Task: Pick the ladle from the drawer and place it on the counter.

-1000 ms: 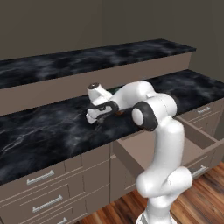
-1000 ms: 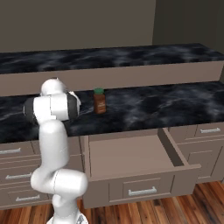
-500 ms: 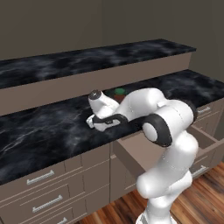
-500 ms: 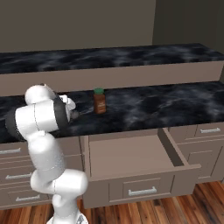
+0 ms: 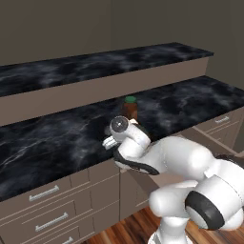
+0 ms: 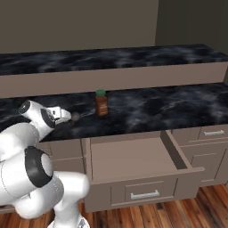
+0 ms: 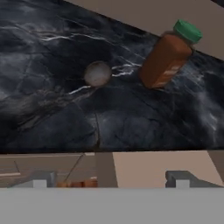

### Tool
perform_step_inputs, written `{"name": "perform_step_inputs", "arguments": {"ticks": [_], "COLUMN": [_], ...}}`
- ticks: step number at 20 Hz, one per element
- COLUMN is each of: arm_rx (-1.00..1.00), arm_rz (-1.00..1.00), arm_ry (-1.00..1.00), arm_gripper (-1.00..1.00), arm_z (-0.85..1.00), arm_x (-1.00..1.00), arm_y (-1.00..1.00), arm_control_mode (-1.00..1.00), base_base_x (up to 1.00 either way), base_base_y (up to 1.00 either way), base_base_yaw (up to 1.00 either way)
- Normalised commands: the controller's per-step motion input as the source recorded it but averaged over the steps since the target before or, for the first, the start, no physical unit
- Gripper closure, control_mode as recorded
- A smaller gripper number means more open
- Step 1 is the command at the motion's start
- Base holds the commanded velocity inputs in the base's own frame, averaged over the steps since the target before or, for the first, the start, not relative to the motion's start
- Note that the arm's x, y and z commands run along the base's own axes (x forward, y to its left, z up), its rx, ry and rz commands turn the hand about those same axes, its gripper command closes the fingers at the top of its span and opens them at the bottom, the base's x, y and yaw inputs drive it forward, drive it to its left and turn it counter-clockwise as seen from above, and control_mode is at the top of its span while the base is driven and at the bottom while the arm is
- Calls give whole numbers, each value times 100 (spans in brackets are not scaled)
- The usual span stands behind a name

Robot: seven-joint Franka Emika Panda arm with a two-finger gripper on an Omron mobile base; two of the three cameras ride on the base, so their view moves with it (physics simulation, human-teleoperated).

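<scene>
The ladle lies on the black marble counter [image 7: 52,109], its round greyish bowl [image 7: 97,73] towards the back and its thin dark handle [image 7: 96,131] running to the front edge. In the right base view the ladle bowl [image 6: 75,116] sits just left of the jar. My gripper [image 7: 110,179] is open and holds nothing; its two fingertips stand wide apart at the counter's front edge, short of the ladle. The hand [image 6: 55,116] hovers at the counter edge left of the wide drawer [image 6: 133,156], which is pulled out and looks bare inside.
A brown jar with a green lid [image 7: 168,54] [image 6: 101,102] [image 5: 129,107] stands upright on the counter right of the ladle bowl. A raised marble ledge [image 6: 116,58] runs behind. Stacked taupe drawer fronts [image 5: 45,209] sit below the counter at the left.
The arm has drawn back from over the counter and folded down towards the front edge. The hand now sits lower and nearer the base, and the jar is uncovered in the left base view.
</scene>
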Motion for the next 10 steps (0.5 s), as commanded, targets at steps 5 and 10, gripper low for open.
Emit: {"name": "perform_step_inputs", "arguments": {"ticks": [5, 10], "arm_rx": [7, 5], "arm_rz": [0, 0], "arm_ry": [-18, -8], "arm_gripper": [-100, -100], "arm_z": [52, 33], "arm_x": [-90, -32], "arm_y": [-1, 0], "arm_control_mode": [-100, -100], "base_base_x": [0, 0], "base_base_y": [0, 0], "base_base_yaw": [0, 0]}}
